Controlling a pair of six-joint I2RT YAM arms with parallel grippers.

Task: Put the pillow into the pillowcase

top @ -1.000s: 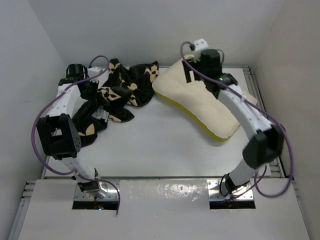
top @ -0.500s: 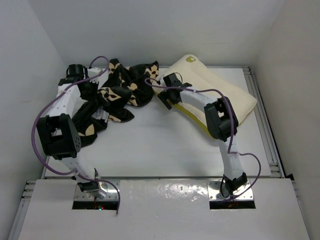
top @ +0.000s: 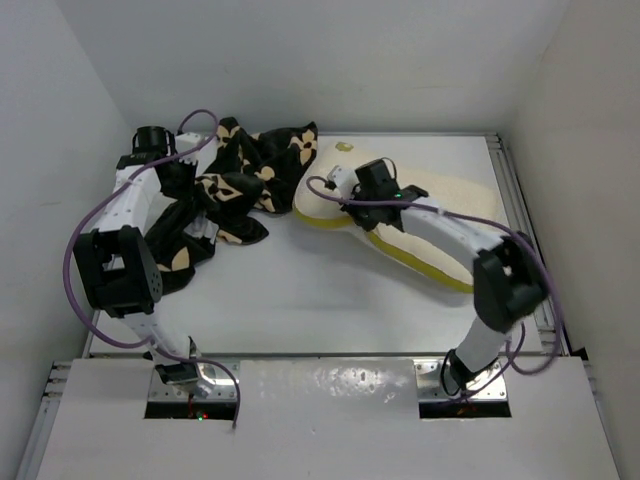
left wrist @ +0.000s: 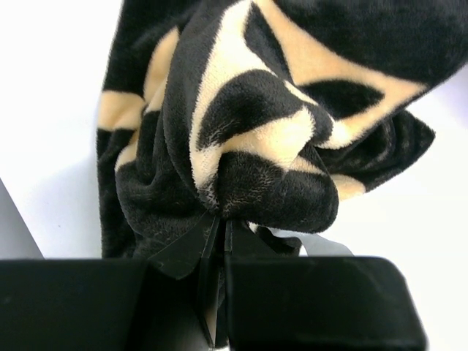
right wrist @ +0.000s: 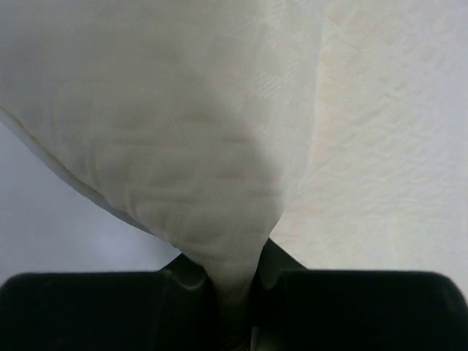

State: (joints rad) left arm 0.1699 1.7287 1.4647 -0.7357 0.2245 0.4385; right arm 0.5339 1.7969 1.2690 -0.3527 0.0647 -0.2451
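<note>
A cream-white quilted rectangular pillow, edged with yellow piping, is laid across the white table from 12 to 3 o'clock, its right end close to the side rail. Bare surface is left open toward 6 o'clock. The pillow is seen wholly outside the black, tan-flowered plush pillowcase, which is bunched at 10 o'clock just beside it. A pleat of pillow fabric is pinched by the right gripper, and a pillowcase fold is clenched by the left gripper.

Robot lab cell, white walls

The pillowcase lies just left of the pillow.
</note>
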